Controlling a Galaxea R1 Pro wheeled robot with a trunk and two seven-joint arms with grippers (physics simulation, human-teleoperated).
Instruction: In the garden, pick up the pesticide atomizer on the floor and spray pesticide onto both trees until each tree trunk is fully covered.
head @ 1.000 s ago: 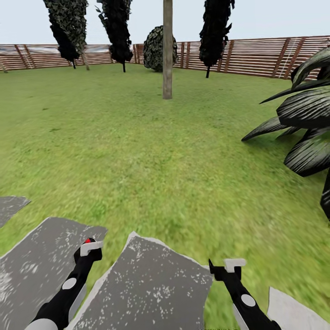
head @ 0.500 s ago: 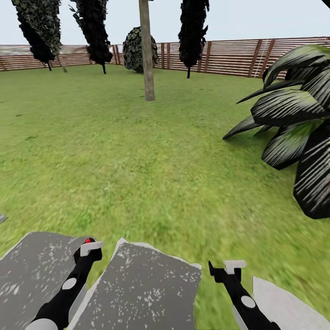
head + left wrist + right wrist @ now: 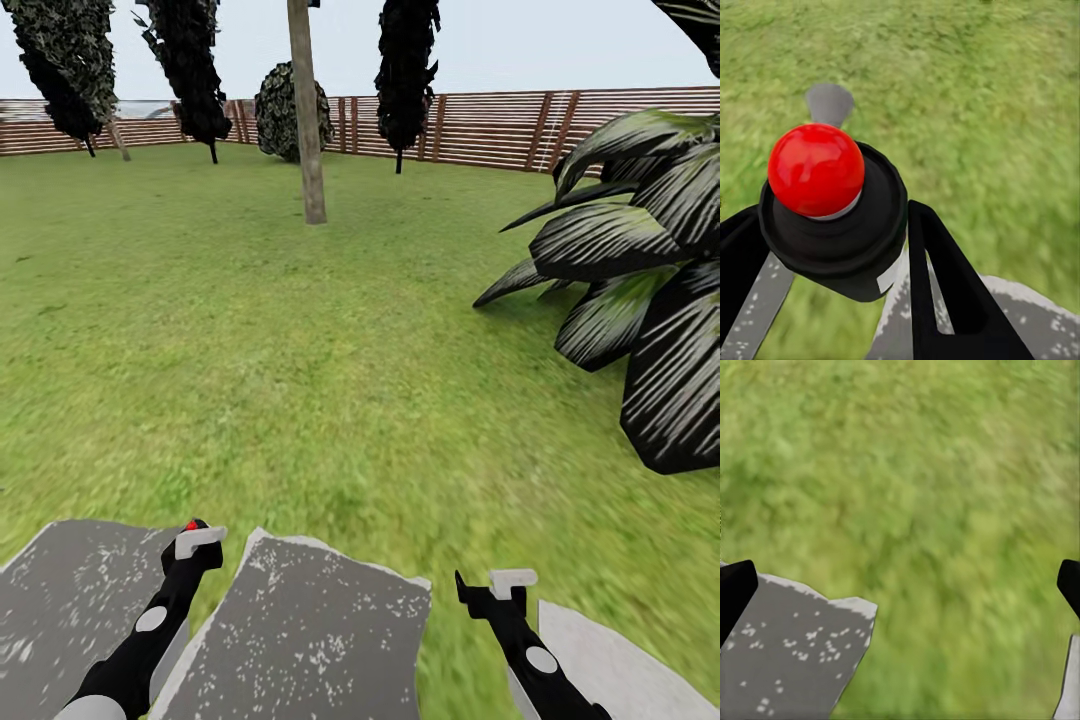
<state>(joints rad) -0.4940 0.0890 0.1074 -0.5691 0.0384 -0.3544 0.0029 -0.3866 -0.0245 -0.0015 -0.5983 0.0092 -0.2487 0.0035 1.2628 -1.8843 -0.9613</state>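
Observation:
The pesticide atomizer [image 3: 816,169], a black canister with a round red top, sits between the fingers of my left gripper [image 3: 832,225], which is shut on it. In the head view its red tip [image 3: 191,525] peeks out at my left gripper [image 3: 197,540], low over the grey paving. My right gripper [image 3: 497,583] is open and holds nothing, its fingertips [image 3: 735,589] spread wide over the grass. One thick pale tree trunk [image 3: 307,110] stands far ahead on the garden lawn [image 3: 250,330], its crown cut off by the view. No white specks can be made out on it from here.
Grey speckled stone slabs [image 3: 310,630] lie under both arms. A big dark-leaved plant [image 3: 640,260] crowds the right side. Slim black-leaved trees [image 3: 405,60], a round bush [image 3: 275,110] and a grey-green tree [image 3: 60,50] line the brown slat fence [image 3: 500,125]. Open grass stretches toward the trunk.
The whole head view has shifted: the trunk now sits further left in the picture and the big-leaved plant looms larger, so the camera has moved. Both arms keep their pose.

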